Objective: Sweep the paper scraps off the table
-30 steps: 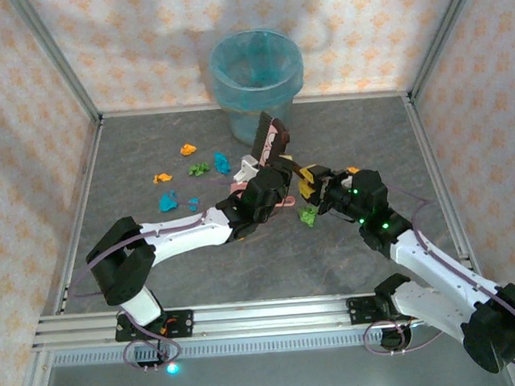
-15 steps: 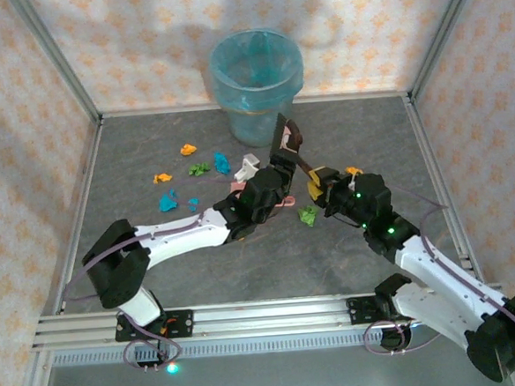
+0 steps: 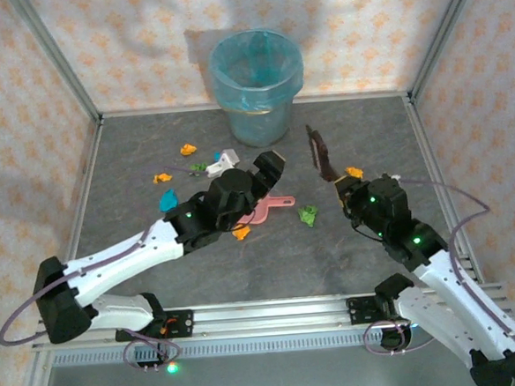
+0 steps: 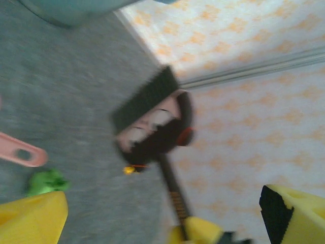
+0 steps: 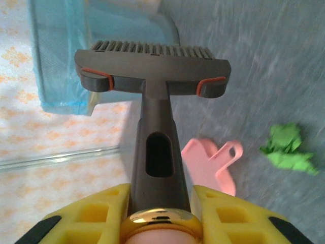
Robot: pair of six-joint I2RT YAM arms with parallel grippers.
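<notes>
Looking across the table (image 3: pixel 386 131), I see the paper scraps (image 3: pixel 188 148) lying loose on its grey top. A few small orange and green ones sit left of the blue-lined bin (image 3: pixel 256 69), and a cyan scrap (image 3: pixel 167 199) lies nearer the left arm. An orange scrap (image 3: pixel 241 233) rests just beside the pink dustpan (image 3: pixel 274 208), and a green scrap (image 3: pixel 308 214) lies between the two arms. The dustpan lies flat on the table, partly hidden under the left arm. The right end effector (image 3: pixel 346 187) is pinching the handle of a dark brush (image 3: pixel 318 152), its yellow fingers (image 5: pixel 91 216) pressed on either side. The brush head is held up off the table. The left end effector (image 3: pixel 265 168) hangs near the dustpan with its fingers spread wide and nothing between them. From the left wrist the picture is blurred, so the small orange speck beside the brush head is probably another scrap, though I can't be sure.
</notes>
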